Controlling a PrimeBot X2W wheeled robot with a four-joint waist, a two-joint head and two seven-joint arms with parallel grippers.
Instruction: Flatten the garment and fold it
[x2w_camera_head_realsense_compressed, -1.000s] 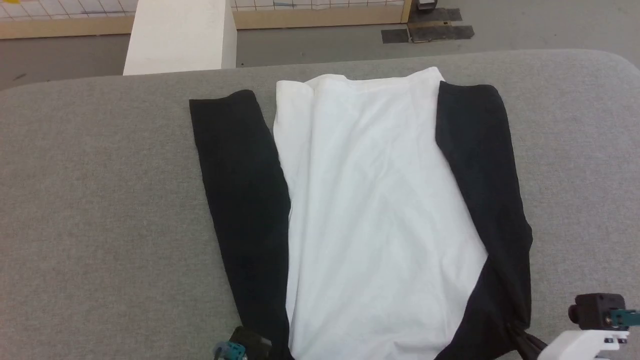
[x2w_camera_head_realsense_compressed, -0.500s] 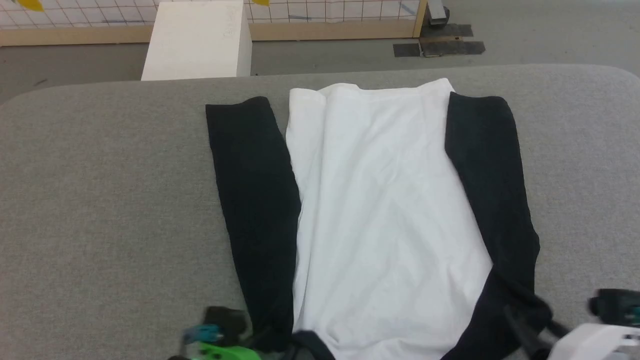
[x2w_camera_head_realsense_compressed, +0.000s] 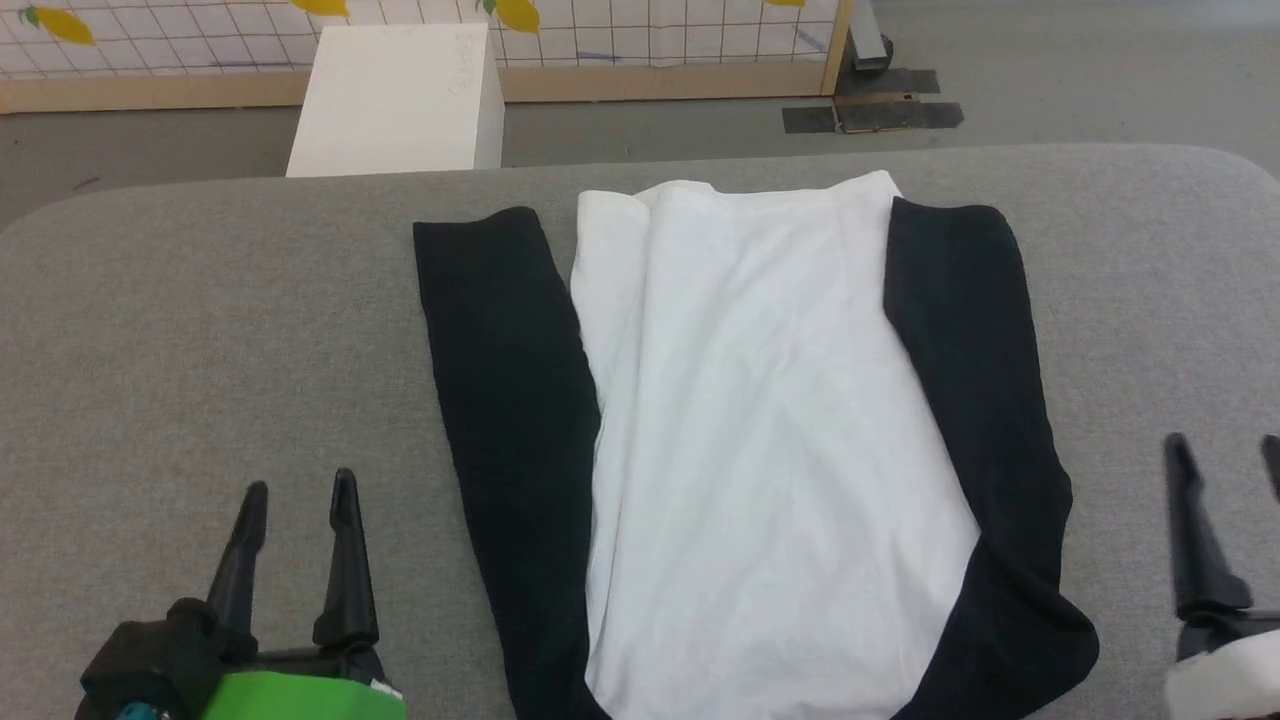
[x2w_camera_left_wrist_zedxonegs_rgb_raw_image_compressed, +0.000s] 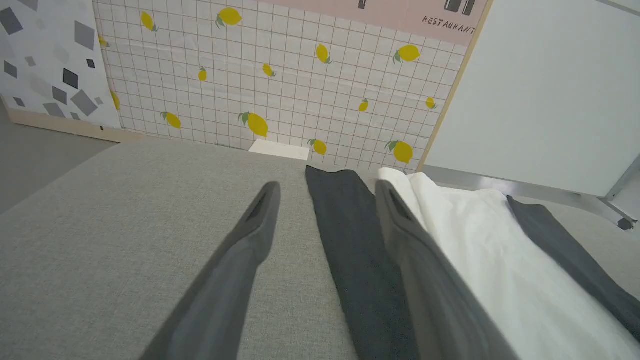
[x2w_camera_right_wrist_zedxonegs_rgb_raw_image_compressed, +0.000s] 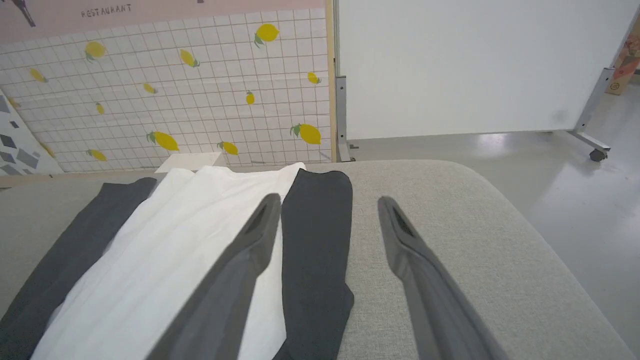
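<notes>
L gripper & R gripper both spread, empty, flanking garment w/o contact. Flattening looks done; next: L reaches to far end of left sleeve, R stays by right sleeve.

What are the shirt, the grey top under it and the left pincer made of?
The garment: soft matte cloth, likely cotton knit; it lies in gentle creases. The table: grey fabric cover, fine speckled weave. The left pincer: dark, dull plastic or rubber; can't tell which.

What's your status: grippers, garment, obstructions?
Left gripper open, right gripper open, both off the cloth, either side. Garment spread mostly flat on table, black sleeves along white body, bunched near right corner. White box beyond the far edge, not in the way.
</notes>
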